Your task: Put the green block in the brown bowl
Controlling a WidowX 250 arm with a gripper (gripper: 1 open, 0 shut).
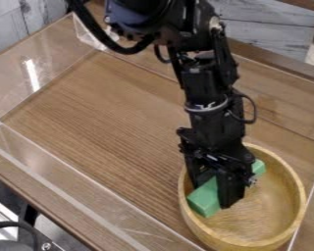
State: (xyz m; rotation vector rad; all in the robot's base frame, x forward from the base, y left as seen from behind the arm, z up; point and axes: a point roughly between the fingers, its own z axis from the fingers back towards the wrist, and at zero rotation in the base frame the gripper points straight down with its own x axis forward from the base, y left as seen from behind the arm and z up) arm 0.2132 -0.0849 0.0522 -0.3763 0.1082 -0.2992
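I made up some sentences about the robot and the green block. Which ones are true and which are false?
1. The green block is down inside the brown bowl. True.
2. The gripper is open wide, far from the block. False: it is shut on the block.
3. The bowl sits on a wooden table. True.
4. The bowl is at the far left of the table. False: it is near the right corner, closest to the camera.

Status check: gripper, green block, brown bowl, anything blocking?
Gripper shut on green block, down inside brown bowl. Block low in the bowl, not yet released. Nothing in the way.
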